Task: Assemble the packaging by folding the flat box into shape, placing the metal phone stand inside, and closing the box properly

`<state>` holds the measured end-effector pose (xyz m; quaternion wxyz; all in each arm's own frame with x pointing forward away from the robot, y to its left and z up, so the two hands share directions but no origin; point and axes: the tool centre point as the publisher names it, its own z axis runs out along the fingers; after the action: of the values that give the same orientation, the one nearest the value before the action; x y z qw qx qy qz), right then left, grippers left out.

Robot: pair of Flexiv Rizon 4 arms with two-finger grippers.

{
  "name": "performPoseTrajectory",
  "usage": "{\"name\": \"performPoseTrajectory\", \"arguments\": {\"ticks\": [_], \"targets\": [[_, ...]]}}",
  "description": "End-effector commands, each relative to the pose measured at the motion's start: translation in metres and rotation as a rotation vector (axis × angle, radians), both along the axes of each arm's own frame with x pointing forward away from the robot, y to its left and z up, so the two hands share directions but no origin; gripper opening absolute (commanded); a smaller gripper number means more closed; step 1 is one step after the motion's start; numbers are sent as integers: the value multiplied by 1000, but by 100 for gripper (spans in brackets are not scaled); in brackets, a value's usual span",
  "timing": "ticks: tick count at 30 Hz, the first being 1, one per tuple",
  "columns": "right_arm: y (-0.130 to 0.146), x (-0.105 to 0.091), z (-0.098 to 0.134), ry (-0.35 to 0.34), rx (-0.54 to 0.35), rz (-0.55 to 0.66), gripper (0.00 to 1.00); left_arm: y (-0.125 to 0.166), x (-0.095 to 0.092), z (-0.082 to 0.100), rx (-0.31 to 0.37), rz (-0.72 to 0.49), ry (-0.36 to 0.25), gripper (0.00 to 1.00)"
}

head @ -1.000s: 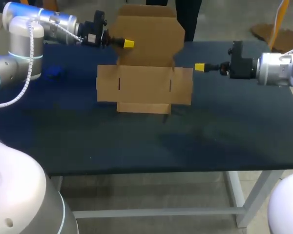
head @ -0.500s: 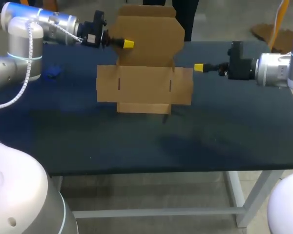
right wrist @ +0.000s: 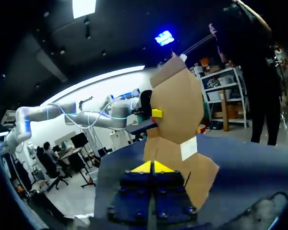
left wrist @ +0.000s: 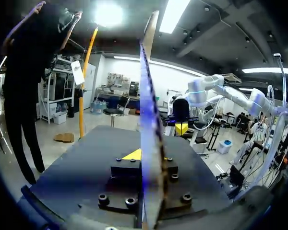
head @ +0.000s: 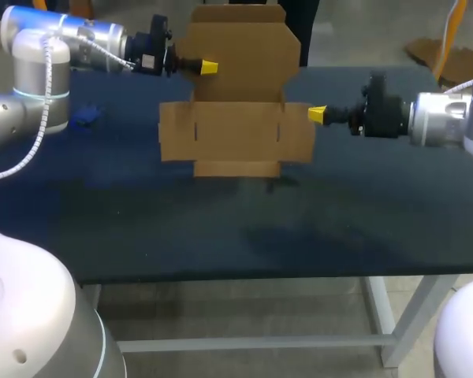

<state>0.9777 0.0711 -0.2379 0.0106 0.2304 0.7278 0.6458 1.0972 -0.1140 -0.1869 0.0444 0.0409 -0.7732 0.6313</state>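
Over the last second our right hand (head: 316,115) has come in leftwards, up against the box's right flap (head: 298,132), and the box (head: 236,134) has shifted a touch to the right. At the left, our left hand (head: 209,68) grips the left edge of the raised rear panel (head: 240,51); its wrist view shows the cardboard edge-on between the fingers, so we judge it closed on the box. A small blue object (head: 83,117) lies on the table (head: 221,228), well left of the box. The box is part-folded, its front flaps spread open. Our right hand's tips are pressed together, empty. We judge the folding step is in hand; next, that flap needs pushing upright.
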Motion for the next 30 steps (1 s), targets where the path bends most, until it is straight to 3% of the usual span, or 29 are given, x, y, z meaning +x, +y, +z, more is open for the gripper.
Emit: {"name": "performPoseTrajectory", "arguments": {"ticks": [1, 5, 8, 20, 25, 30], "targets": [[1, -10, -9, -38, 5, 9, 0, -1, -14, 7, 8, 25, -20, 0], [0, -16, -18, -64, 14, 23, 0, -3, -19, 11, 12, 23, -33, 0], [1, -18, -25, -39, 33, 21, 0, -5, -22, 12, 13, 22, -39, 0], [1, -18, -25, -39, 33, 21, 0, -9, -34, 21, 10, 10, -70, 0], [19, -31, -33, -127, -5, 77, 0, -11, -42, 28, 15, 5, -81, 0], [29, -42, -41, -168, -40, 117, 0, -13, -49, 34, 18, 4, -84, 0]]}}
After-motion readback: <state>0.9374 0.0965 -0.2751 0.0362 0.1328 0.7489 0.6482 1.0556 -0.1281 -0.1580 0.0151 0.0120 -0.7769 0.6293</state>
